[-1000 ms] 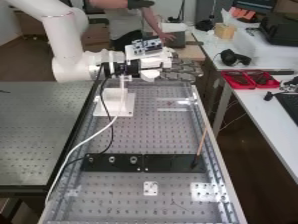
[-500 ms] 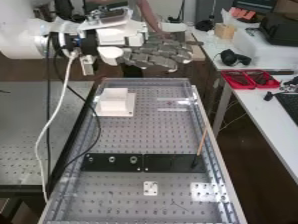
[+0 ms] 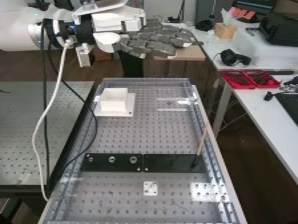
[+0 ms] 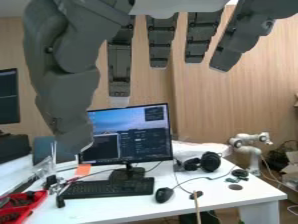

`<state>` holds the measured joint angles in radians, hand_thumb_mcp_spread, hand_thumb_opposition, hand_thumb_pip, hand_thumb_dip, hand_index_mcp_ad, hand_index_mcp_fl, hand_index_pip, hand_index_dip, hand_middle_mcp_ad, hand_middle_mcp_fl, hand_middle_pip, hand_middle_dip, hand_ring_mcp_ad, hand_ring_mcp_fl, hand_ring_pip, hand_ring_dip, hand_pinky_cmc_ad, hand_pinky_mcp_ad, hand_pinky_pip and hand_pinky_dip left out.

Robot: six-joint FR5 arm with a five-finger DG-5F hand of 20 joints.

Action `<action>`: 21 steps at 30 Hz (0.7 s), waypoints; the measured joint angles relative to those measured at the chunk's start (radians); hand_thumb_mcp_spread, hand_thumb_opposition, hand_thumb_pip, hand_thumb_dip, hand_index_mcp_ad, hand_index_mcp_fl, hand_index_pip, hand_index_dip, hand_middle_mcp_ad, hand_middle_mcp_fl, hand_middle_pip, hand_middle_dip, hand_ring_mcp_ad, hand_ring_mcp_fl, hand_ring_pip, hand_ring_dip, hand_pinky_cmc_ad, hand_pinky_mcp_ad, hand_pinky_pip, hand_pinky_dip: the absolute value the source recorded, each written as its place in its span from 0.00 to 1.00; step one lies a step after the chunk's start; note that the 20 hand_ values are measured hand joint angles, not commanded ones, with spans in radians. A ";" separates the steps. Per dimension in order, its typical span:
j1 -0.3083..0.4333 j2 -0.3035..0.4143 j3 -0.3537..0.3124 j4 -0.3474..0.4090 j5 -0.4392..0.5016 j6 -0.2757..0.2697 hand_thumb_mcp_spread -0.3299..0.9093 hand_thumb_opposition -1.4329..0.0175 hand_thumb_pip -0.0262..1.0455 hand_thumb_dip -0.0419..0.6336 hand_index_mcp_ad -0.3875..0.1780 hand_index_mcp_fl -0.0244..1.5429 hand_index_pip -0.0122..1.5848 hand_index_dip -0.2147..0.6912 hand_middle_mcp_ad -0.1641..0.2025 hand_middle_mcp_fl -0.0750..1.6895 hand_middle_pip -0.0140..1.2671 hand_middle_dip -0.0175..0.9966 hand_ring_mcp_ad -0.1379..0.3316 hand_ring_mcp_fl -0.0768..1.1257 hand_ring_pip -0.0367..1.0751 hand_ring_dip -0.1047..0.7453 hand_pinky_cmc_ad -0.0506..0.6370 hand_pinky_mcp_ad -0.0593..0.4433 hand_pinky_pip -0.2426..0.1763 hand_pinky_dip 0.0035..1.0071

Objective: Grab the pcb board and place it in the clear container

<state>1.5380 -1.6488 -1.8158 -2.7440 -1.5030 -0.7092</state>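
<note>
Pcb board: location unclear, cannot tell which piece it is. Perforated tabletop (image 3: 123, 135) is running lengthwise, a white side table (image 3: 261, 114) is standing well apart beside it. White arm (image 3: 16, 31) is coming in from upper left of the high view. Robot hand (image 3: 156, 42) is hanging raised near the tabletop's far end, released, fingers extending straight, gripping nothing. Monitor (image 4: 133, 134) is standing behind the keyboard (image 4: 110, 187) in the wrist view. Dark strip (image 3: 166, 165) is lying across the tabletop. White block (image 3: 114, 101) is sitting beyond it. Thin stick (image 3: 202, 141) is leaning, lower tip at the strip. Small white plate (image 3: 151, 188) is lying nearer.
</note>
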 joint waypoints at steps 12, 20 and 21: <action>0.013 0.007 -0.014 0.035 0.007 0.010 0.68 0.45 0.38 0.42 0.40 0.08 0.50 0.53 0.56 0.05 0.12 0.20 0.61 0.07 0.12 0.22 0.57 0.51 0.46 0.22; 0.014 0.010 -0.016 0.034 0.006 0.006 0.68 0.46 0.38 0.41 0.40 0.09 0.49 0.54 0.56 0.06 0.12 0.20 0.59 0.07 0.12 0.22 0.57 0.52 0.45 0.23; 0.013 0.010 -0.016 0.035 0.006 0.006 0.68 0.46 0.38 0.41 0.40 0.09 0.48 0.54 0.56 0.06 0.12 0.20 0.59 0.07 0.12 0.22 0.57 0.52 0.45 0.23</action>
<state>1.5513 -1.6383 -1.8323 -2.7089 -1.4973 -0.7035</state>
